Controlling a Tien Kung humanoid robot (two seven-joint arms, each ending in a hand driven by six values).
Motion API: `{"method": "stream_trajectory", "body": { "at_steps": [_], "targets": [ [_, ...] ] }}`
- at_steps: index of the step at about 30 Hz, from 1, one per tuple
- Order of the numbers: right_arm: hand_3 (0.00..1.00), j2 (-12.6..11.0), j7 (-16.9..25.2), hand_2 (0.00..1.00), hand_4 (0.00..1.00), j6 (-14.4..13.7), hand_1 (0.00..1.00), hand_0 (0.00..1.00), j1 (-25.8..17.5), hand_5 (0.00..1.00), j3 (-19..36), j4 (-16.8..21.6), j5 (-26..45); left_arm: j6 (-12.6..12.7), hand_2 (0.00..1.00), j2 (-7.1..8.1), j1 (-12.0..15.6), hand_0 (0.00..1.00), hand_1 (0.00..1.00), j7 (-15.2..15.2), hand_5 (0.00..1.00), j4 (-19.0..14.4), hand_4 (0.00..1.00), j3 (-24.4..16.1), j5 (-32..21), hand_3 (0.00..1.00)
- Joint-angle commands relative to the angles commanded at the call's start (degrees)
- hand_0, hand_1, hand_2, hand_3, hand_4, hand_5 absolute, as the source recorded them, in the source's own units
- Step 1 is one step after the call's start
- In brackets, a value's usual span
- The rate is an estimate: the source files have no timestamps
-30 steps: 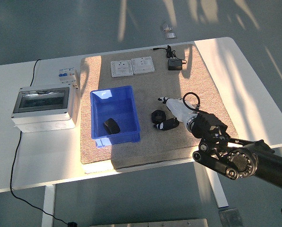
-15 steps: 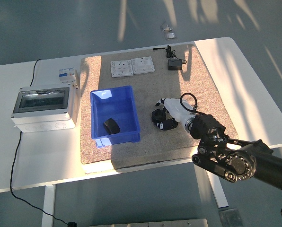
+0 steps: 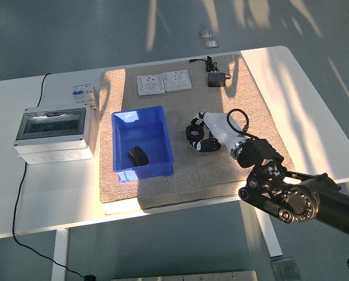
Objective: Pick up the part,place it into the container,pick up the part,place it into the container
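Robot hand (image 3: 202, 136) clamped on the black part (image 3: 196, 136) just above the mat (image 3: 245, 99), right of the blue container (image 3: 142, 145): best carried level, leftward over the rim, then released beside the part already inside (image 3: 137, 156).

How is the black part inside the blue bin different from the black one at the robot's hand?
The black part in the blue bin lies free on the floor of the blue bin; the black part at the hand is gripped by the right hand over the mat. The binned one looks compact, the gripped one looped. Both are black.
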Motion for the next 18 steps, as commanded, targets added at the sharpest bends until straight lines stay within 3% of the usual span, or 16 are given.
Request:
{"method": "stream_trajectory", "body": {
  "at_steps": [4, 7, 12, 14, 18],
  "targets": [
    [0.535, -0.1, 4.2, 0.391, 0.332, -3.4, 0.334, 0.735, 0.6, 0.002, 1.4, 2.2, 1.4, 0.0, 0.655, 0.05, 0.0, 0.677, 0.661, 0.0, 0.824, 0.0, 0.765, -0.1, 0.0, 0.742],
    [0.535, 0.1, 8.5, 0.391, 0.332, -3.6, 0.334, 0.735, 1.7, 0.002, 0.8, 5.2, 2.3, 0.0, 0.655, 0.10, 0.0, 0.677, 0.661, 0.0, 0.824, 0.0, 0.765, -0.1, 0.2, 0.742],
    [0.536, 0.9, 14.3, 0.394, 0.332, -0.8, 0.334, 0.729, 4.3, 0.002, -3.2, 7.0, 2.3, 0.1, 0.655, 0.16, -0.2, 0.677, 0.661, 0.0, 0.823, 0.0, 0.766, -0.1, 0.1, 0.742],
    [0.553, 1.3, 15.0, 0.436, 0.338, 0.5, 0.384, 0.738, 5.0, 0.002, -4.6, 6.4, 2.3, 0.1, 0.656, 0.21, -0.2, 0.677, 0.661, 0.0, 0.824, 0.0, 0.766, -0.1, 0.0, 0.741],
    [0.553, 2.1, 15.0, 0.436, 0.338, 2.8, 0.384, 0.738, 5.5, 0.002, -5.8, 5.1, 1.7, 0.1, 0.656, 0.27, -0.4, 0.677, 0.661, 0.0, 0.824, 0.0, 0.766, -0.1, 0.0, 0.741]
  ]
}}
